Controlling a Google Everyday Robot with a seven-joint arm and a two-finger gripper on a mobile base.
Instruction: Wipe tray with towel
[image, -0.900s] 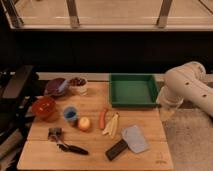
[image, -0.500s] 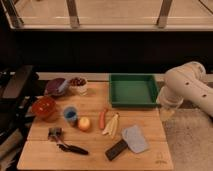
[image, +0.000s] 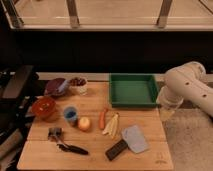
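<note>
The green tray (image: 131, 91) sits at the back right of the wooden board (image: 90, 159) with nothing in it. Near the board's front right lies the pale grey-blue towel (image: 134, 138), flat and slightly rumpled, touching a black block (image: 116, 149). My white arm comes in from the right. The gripper (image: 167, 111) hangs off the board's right edge, just right of the tray's front corner and well above the towel. It is open and holds nothing.
On the board's left are a red bowl (image: 44, 107), a blue cup (image: 70, 115), a purple bowl (image: 56, 86), a small cup of dark food (image: 78, 84) and a black-handled tool (image: 67, 145). Mid-board lie a round fruit (image: 84, 123), a carrot (image: 103, 118) and pale strips (image: 113, 125).
</note>
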